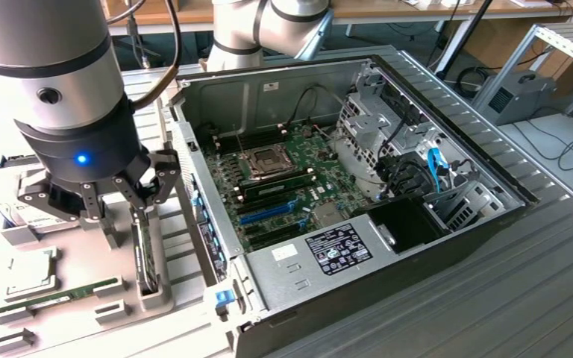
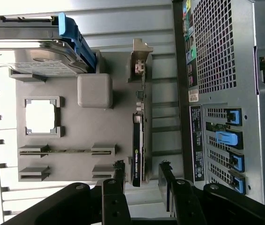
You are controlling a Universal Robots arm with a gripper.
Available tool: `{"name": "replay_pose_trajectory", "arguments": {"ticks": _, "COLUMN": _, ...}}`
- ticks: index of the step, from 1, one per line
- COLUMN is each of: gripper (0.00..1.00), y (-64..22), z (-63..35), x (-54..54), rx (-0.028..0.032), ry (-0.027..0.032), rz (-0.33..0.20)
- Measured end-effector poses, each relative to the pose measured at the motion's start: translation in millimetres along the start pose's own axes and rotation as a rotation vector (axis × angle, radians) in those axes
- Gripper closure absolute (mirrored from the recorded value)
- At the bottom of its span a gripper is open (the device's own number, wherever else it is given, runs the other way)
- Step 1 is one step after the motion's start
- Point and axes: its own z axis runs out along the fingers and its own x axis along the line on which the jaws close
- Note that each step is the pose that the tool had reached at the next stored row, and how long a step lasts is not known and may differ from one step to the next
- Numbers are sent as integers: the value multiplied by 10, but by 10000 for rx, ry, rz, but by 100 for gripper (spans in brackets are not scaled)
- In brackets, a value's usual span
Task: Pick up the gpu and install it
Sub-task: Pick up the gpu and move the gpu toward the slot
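I'm hovering the claw (image 2: 141, 169) part open, empty, above the thin dark on-edge gpu card (image 2: 139, 140) | exterior view: black computer case (image 1: 396, 272) at its 3 o'clock | probably light, stiff, fragile; I'm favouring its flat faces.

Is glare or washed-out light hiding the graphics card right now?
Wrist view: no glare on the dark graphics card with silver end bracket, standing on edge between the open tool fingers; the square processor chip is washed out white, and the silver hard drive reflects light. Exterior view: fairly even light inside the black computer case.
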Motion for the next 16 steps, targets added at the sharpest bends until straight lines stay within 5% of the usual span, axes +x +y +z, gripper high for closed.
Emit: {"name": "replay_pose_trajectory", "arguments": {"ticks": 16, "gripper": 58, "y": -2, "z": 31, "x": 4, "rx": -1, "ry": 0, "rz": 0}}
